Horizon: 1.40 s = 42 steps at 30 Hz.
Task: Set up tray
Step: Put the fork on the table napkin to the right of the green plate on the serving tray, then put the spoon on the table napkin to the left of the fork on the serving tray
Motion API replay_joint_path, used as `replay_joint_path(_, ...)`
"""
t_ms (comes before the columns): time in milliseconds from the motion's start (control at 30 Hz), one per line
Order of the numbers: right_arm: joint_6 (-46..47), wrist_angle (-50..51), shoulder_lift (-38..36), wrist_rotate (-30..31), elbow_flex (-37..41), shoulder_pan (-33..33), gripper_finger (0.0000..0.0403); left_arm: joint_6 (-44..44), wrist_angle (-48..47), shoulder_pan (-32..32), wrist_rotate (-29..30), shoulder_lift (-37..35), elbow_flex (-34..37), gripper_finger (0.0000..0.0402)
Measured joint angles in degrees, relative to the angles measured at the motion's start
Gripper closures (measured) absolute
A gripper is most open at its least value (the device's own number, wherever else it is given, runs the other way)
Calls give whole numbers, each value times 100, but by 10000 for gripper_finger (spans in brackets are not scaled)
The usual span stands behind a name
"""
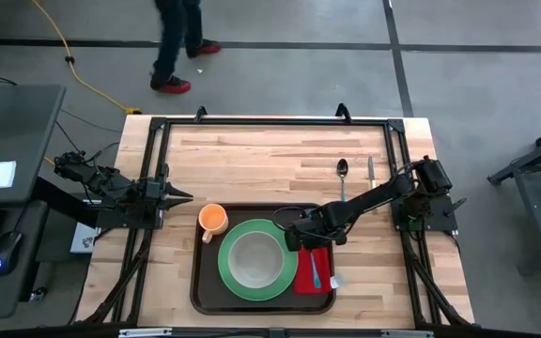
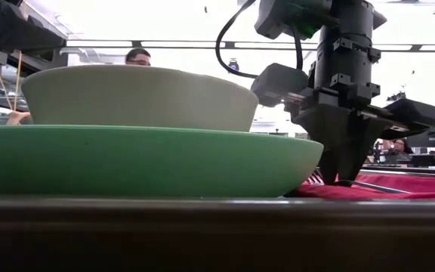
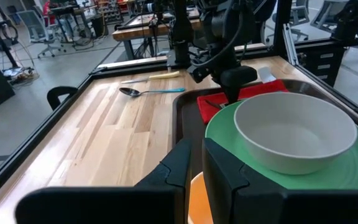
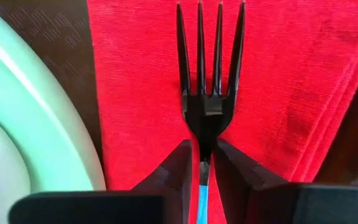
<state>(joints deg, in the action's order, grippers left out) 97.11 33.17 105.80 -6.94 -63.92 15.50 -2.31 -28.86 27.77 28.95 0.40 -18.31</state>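
Tray [image 1: 198, 282], dark brown and rimmed, was set at the near middle of the wooden tabletop [image 1: 252, 155]. At the far left, the left gripper [image 1: 178, 195] was parked over the tabletop's left edge, its tips pointed toward an orange cup [image 1: 213, 220] at the tray's upper left corner; its fingers were slightly parted. On the tray a green plate [image 1: 235, 283] was seen with a pale bowl [image 1: 252, 259] seated in it. Just right of the plate a red napkin [image 1: 318, 280] was laid, with a blue-handled fork [image 4: 207, 93] lying on it. The right gripper [image 4: 202, 163] was lowered onto the napkin, its fingers slightly parted on either side of the fork's neck. Beyond the tray, a spoon [image 1: 342, 175] and a knife [image 1: 371, 172] were left on the bare tabletop.
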Motion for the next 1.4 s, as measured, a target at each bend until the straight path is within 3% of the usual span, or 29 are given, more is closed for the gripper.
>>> replay_joint_path(233,-18,-37,-3,-34,2,-6,339,0,0,2,0,0,-1,332)
replay_joint_path(1200,-178,494,-201,-89,13,-10,343,-22,2,2,0,0,1,332)
replay_joint_path(1400,-220,487,-201,-332,13,-10,345,-17,2,2,0,-2,-1,332)
